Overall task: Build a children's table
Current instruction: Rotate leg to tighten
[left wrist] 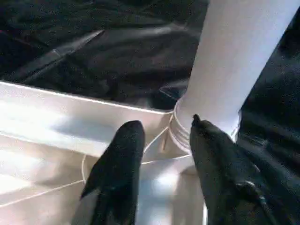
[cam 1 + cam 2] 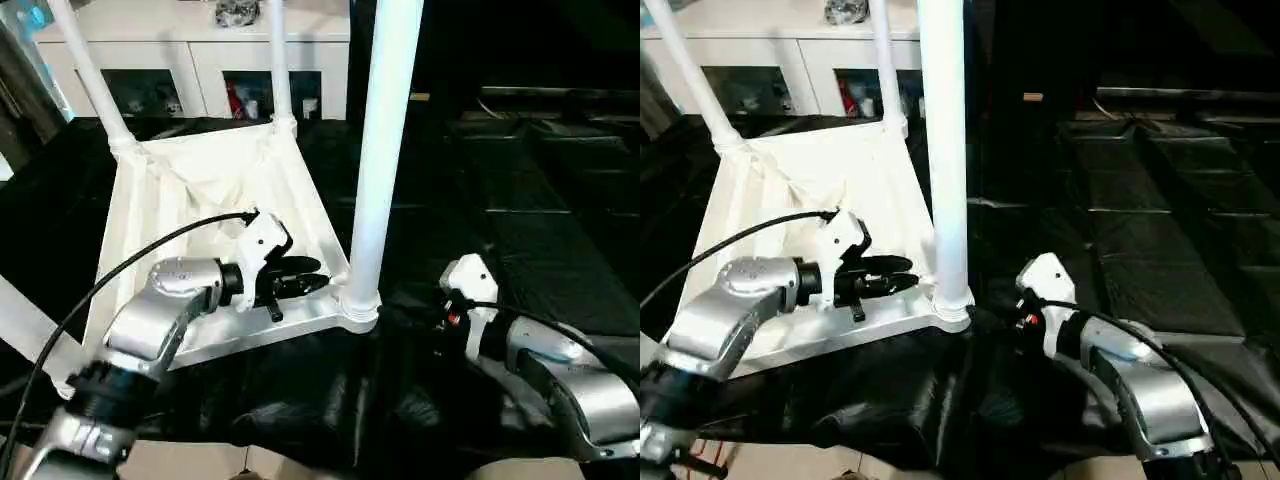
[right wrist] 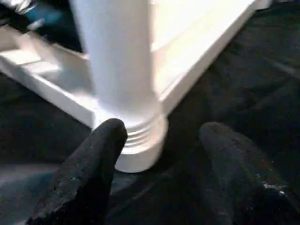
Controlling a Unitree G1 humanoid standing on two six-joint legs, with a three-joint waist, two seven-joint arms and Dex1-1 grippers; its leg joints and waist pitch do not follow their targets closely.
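Black cloth [image 2: 300, 400] underlies both bent arms flanking the table [image 2: 200, 190] leg [image 2: 385, 150].

Upright leg [image 2: 385, 150] at near corner socket [image 2: 358, 305] blocks the gap btwn both grippers; black cloth [image 2: 560, 250] on right lies free.

The near leg [image 2: 382, 150] of the children's table [image 2: 215, 190] runs off the top edge of your head views, and so do the two far legs [image 2: 88, 70], so you cannot see their free ends. Your right gripper [image 3: 159, 154] has its black fingers against the black cloth in the head views, which makes its fingertips hard to see there. The items behind the cabinet's glass fronts [image 2: 255, 95] are too small for you to tell apart.
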